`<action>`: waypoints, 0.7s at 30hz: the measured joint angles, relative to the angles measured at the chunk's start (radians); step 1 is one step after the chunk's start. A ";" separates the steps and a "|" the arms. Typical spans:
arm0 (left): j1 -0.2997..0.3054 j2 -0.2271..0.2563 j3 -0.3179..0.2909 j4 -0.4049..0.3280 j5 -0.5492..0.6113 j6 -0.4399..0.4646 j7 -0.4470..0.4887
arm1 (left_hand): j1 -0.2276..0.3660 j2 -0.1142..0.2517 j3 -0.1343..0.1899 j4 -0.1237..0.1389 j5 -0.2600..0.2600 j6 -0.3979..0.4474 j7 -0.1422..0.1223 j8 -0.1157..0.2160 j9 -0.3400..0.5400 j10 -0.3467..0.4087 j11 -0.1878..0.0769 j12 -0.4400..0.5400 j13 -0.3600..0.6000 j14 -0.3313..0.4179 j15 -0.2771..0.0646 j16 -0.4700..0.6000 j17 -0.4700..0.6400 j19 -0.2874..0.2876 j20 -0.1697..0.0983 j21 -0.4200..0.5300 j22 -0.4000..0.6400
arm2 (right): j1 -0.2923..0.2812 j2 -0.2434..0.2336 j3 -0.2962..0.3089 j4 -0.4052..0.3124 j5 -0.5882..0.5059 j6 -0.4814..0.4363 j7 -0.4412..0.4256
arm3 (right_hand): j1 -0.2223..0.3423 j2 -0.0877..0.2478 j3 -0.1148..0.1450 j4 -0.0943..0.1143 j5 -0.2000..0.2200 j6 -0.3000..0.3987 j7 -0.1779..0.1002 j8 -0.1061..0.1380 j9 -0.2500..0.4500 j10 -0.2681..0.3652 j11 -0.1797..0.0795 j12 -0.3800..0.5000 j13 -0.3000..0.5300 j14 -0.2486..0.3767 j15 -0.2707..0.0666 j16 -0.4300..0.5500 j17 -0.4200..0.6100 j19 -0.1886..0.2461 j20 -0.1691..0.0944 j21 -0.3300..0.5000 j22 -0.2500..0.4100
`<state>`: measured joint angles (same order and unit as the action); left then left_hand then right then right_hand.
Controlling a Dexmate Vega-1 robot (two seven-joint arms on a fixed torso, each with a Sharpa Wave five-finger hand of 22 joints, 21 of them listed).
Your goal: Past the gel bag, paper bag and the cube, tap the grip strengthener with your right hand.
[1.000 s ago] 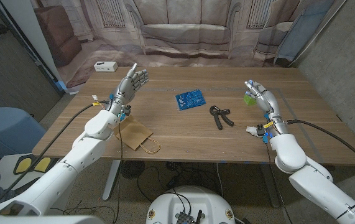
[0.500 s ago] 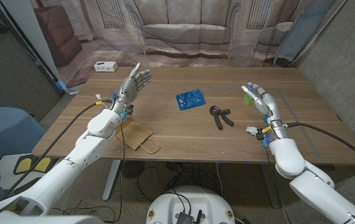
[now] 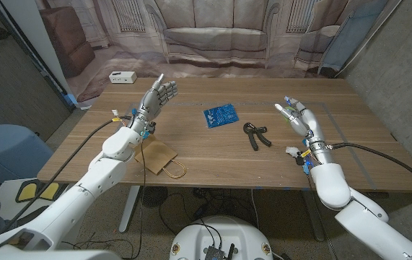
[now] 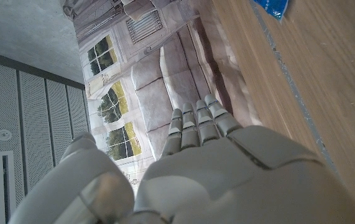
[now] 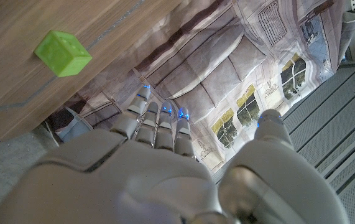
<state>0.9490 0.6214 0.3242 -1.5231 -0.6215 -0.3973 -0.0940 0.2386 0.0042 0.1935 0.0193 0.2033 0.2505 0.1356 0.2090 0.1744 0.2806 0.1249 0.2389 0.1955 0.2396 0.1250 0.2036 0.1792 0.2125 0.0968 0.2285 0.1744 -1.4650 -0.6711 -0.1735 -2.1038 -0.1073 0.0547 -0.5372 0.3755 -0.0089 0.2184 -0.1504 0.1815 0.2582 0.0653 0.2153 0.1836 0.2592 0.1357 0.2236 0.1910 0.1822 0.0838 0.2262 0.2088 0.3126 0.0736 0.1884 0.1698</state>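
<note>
Black grip strengthener (image 3: 257, 135) lies left of right robot hand (image 3: 299, 117), fingers spread, seemingly apart.

The right hand (image 3: 301, 117) is held raised above the surface (image 3: 213, 155), its fingers (image 3: 283, 110) spread and nothing gripped. The right arm (image 3: 343, 198) is stretched in over the near edge. The left hand (image 3: 155, 97) is likewise lifted, fingers straight and together, nothing held, its arm (image 3: 90, 184) extended forward.
</note>
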 measured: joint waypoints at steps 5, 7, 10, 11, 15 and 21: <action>0.008 0.002 -0.003 -0.006 -0.001 -0.005 0.001 | 0.000 0.000 0.000 0.000 0.000 0.000 0.000 0.000 0.000 0.000 0.000 0.000 0.000 0.000 0.000 0.000 0.000 0.000 0.000 0.000 0.000 | -0.005 -0.007 -0.015 -0.031 -0.070 -0.078 -0.013 | 0.006 0.005 0.000 0.000 0.000 -0.005 0.005 -0.005 0.000 0.000 0.000 0.000 0.000 0.000 0.000 0.000 0.000 0.004 -0.004 0.000 0.000; 0.009 0.002 -0.004 -0.007 -0.002 -0.006 0.001 | 0.000 0.000 0.002 -0.002 0.000 0.000 0.000 0.000 0.000 0.000 0.000 0.000 0.000 0.000 0.000 0.000 0.000 0.000 0.000 0.000 0.000 | -0.006 -0.010 -0.021 -0.042 -0.094 -0.105 -0.017 | 0.011 0.000 0.003 -0.003 0.000 -0.010 0.010 -0.006 0.000 0.000 0.000 0.000 0.000 0.000 0.000 0.000 0.000 0.004 -0.004 0.000 0.000; 0.011 0.003 -0.005 -0.009 -0.003 -0.009 0.001 | 0.000 0.000 0.004 -0.004 0.000 0.000 0.000 0.000 0.000 0.000 0.000 0.000 0.000 0.000 0.000 0.000 0.000 0.000 0.000 0.000 0.000 | -0.006 -0.014 -0.034 -0.058 -0.122 -0.139 -0.021 | 0.016 0.005 0.003 -0.003 0.000 -0.010 0.010 -0.006 0.000 0.000 0.000 -0.006 0.000 0.000 0.000 0.000 0.000 0.004 -0.004 0.000 0.000; 0.011 0.004 -0.005 -0.009 -0.003 -0.010 0.000 | 0.000 0.000 0.004 -0.004 0.000 0.000 0.000 0.000 0.000 0.000 0.000 0.000 0.000 0.000 0.000 0.000 0.000 0.000 0.000 0.000 0.000 | -0.006 -0.015 -0.038 -0.063 -0.138 -0.159 -0.024 | 0.016 0.005 0.004 -0.004 0.000 -0.010 0.010 -0.006 0.000 0.000 0.000 -0.006 0.000 0.000 0.000 0.000 0.000 0.004 -0.004 0.000 0.000; 0.012 0.004 -0.006 -0.009 -0.005 -0.012 -0.004 | 0.000 0.000 0.004 -0.004 -0.004 0.000 0.000 -0.005 0.000 0.000 0.000 0.000 0.000 0.000 0.000 0.000 0.000 0.000 0.000 0.000 0.000 | -0.005 -0.022 -0.055 -0.082 -0.173 -0.204 -0.028 | 0.021 0.000 0.007 -0.007 0.000 -0.010 0.010 -0.006 0.000 0.000 0.000 -0.006 0.000 0.000 0.000 0.000 -0.004 0.004 -0.004 0.000 0.000; 0.012 0.006 -0.006 -0.009 -0.007 -0.012 -0.010 | 0.000 0.000 0.004 -0.004 -0.004 0.000 0.000 -0.006 0.000 0.000 0.000 0.000 0.000 0.002 -0.002 0.000 0.000 0.000 0.000 0.000 0.000 | -0.001 -0.032 -0.082 -0.108 -0.230 -0.284 -0.030 | 0.031 0.010 0.011 -0.011 0.000 -0.013 0.013 -0.008 0.000 -0.003 -0.002 -0.006 0.000 0.000 0.000 -0.001 -0.004 0.004 -0.004 0.000 0.000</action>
<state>0.9613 0.6279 0.3182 -1.5324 -0.6285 -0.4097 -0.1045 0.2385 0.0041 0.1979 0.0149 0.1995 0.2502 0.1357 0.2031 0.1744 0.2806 0.1249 0.2389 0.1956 0.2413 0.1231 0.2037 0.1792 0.2125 0.0968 0.2285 0.1744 -1.4659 -0.7032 -0.2552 -2.2113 -0.3370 -0.2297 -0.5667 0.4064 0.0009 0.2295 -0.1614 0.1815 0.2456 0.0778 0.2071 0.1836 0.2567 0.1332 0.2176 0.1910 0.1821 0.0838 0.2248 0.2044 0.3164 0.0698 0.1885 0.1698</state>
